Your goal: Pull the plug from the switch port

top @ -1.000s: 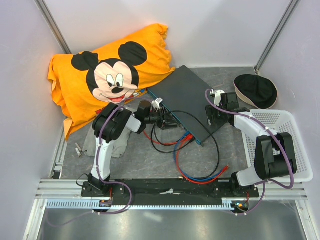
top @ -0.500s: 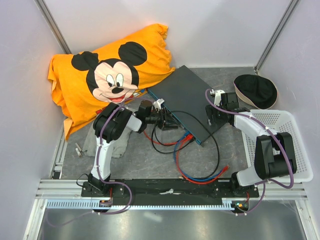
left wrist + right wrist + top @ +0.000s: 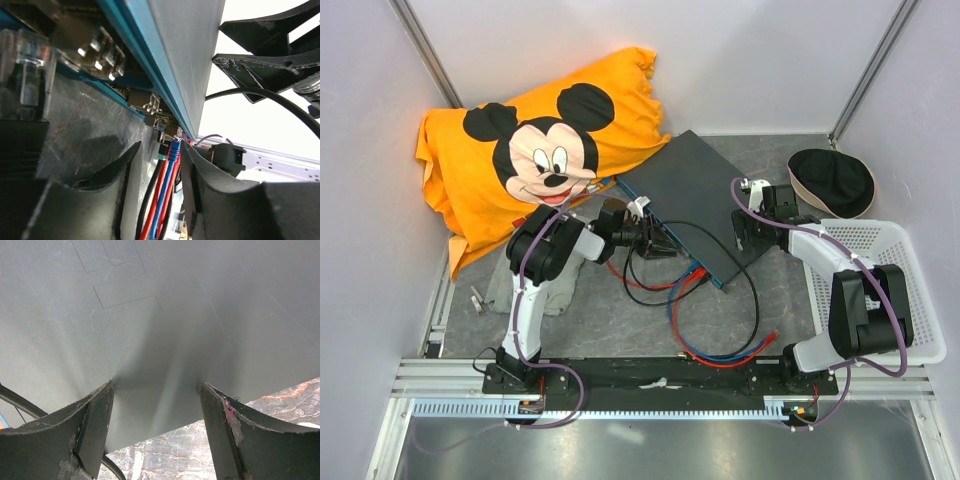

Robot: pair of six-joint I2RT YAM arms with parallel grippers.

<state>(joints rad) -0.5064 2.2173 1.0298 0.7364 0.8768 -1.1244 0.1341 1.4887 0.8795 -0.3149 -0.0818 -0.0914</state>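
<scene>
Overhead view, wrist views close on switch [image 3: 695, 198]

Grey marbled table [image 3: 620, 325] with switch [image 3: 695, 190], orange Mickey pillow [image 3: 535, 150], black cap [image 3: 832, 182], white basket [image 3: 923, 300], loose cables [image 3: 720, 355].

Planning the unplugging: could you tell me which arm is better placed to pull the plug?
Left: the left gripper faces the switch at its teal port side, plugged cables straight ahead; the right gripper sits on the switch's top, away from the ports.
</scene>
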